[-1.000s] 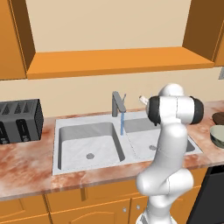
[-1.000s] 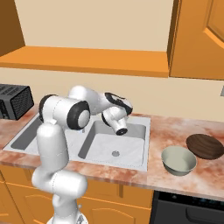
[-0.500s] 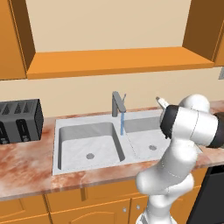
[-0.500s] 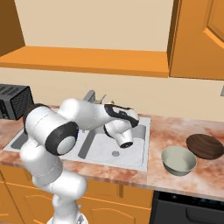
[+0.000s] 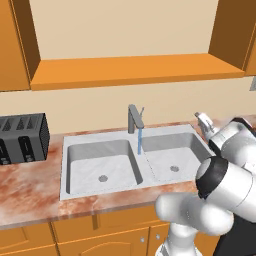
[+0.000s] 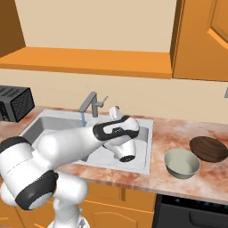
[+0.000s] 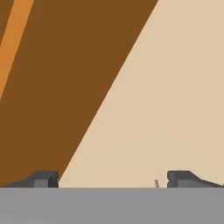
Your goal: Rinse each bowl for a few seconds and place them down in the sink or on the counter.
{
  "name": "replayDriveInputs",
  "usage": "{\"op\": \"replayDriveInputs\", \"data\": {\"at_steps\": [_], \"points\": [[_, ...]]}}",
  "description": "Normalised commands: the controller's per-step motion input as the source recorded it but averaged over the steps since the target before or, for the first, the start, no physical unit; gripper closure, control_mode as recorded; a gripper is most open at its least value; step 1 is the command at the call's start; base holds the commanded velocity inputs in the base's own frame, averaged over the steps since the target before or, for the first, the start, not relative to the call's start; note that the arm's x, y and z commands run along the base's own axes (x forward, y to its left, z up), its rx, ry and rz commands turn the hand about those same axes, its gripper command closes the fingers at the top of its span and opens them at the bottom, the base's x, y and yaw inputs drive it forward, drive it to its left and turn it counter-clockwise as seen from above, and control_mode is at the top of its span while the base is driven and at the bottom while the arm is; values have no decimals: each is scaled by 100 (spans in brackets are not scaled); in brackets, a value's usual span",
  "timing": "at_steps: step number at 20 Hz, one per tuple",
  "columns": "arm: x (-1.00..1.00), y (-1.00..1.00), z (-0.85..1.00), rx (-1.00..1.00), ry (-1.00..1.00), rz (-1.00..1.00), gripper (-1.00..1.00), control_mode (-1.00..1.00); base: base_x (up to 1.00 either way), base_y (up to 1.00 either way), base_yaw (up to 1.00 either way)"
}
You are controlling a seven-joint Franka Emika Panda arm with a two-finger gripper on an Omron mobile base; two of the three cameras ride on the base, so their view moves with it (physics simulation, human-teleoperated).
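Arm has swung further right since half a second ago, over the right basin of the sink [image 6: 53,120]. Gripper [image 7: 112,179] fingers spread wide, holding nothing, aimed at wall and cabinet. Faucet [image 5: 134,118] running. Cream bowl [image 6: 181,163] and brown bowl [image 6: 208,148] touching, unmoved on the counter [image 6: 178,133] right of sink.

Rendered kitchen under even, bright, diffuse light; all three views sharp throughout.

No single light source shows itself, and shading is soft: the basins of the sink [image 5: 102,167] darken slightly toward their far and side walls, and the underside of the shelf ledge [image 5: 135,75] reads a deeper orange. The arm's white shells [image 6: 67,142] carry gentle gradients without hard glare (dark joints stay flat black). Edges are crisp, lines straight to the frame borders, no blur. The hand view shows flat, unshaded colour fields.
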Motion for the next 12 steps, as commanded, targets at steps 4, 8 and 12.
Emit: {"op": "replayDriveInputs", "data": {"at_steps": [4, 8, 12], "points": [[-49, -40, 77, 15, 13, -15, -100, -100, 0, 0, 0], [-47, -45, 48, 15, 22, -14, -100, -100, 0, 0, 0], [-39, -39, 17, 4, 35, -12, -100, -100, 0, 0, 0]]}}
